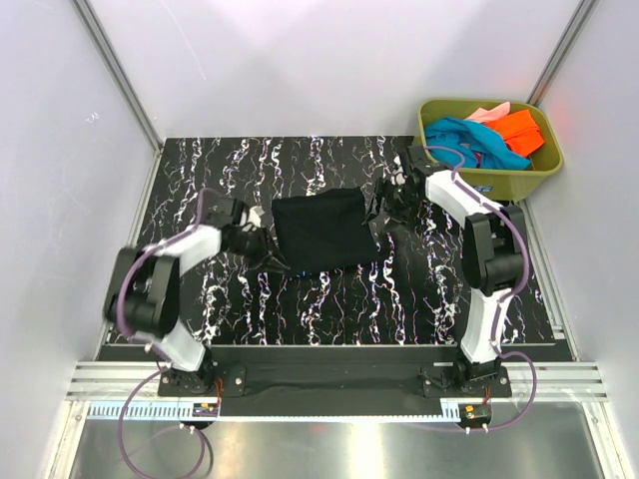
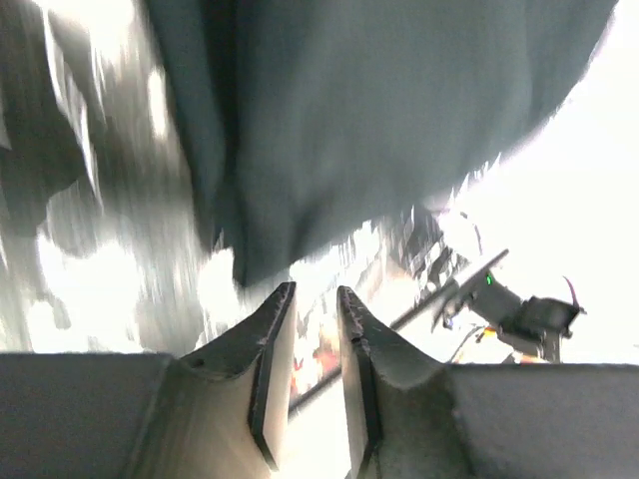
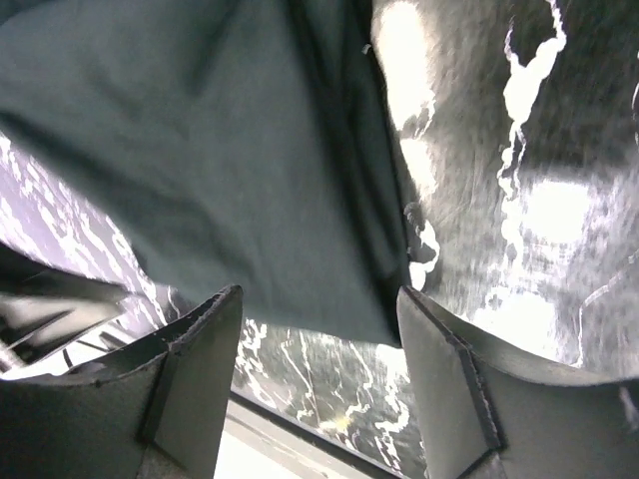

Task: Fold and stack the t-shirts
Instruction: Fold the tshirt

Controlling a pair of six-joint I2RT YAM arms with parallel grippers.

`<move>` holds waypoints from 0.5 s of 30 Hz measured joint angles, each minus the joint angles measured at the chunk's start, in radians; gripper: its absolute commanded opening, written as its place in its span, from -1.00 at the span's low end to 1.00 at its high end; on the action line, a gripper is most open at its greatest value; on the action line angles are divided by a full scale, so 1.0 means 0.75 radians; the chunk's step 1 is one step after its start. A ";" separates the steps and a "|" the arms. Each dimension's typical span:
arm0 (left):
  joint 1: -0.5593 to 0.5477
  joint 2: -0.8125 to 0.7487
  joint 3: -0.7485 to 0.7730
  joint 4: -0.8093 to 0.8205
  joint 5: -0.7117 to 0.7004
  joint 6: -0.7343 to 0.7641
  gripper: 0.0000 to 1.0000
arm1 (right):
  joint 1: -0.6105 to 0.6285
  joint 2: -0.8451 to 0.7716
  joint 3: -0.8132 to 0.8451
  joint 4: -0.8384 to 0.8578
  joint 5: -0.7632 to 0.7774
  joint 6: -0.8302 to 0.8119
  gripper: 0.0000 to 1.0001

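1. Black t-shirt [image 1: 321, 232]: folded to a rough rectangle, flat mid-counter [image 1: 329, 160], between both claws.
2. Left claw [image 1: 268, 254]: at the shirt's near-left corner. Jaws narrow with nothing between them; the cloth lies just beyond the tips.
3. Right claw [image 1: 384, 212]: at the shirt's right edge. Jaws wide and empty, shirt edge beneath the gap.
4. Olive tub [image 1: 499, 183]: far-right corner, behind the right arm. Holds teal t-shirt [image 1: 461, 138], orange t-shirt [image 1: 519, 132] and pink t-shirt [image 1: 487, 113], heaped unfolded.
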 measured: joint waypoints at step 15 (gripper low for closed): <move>0.199 -0.036 0.370 -0.038 -0.087 0.167 -0.24 | 0.000 0.092 0.174 0.144 -0.163 -0.216 0.13</move>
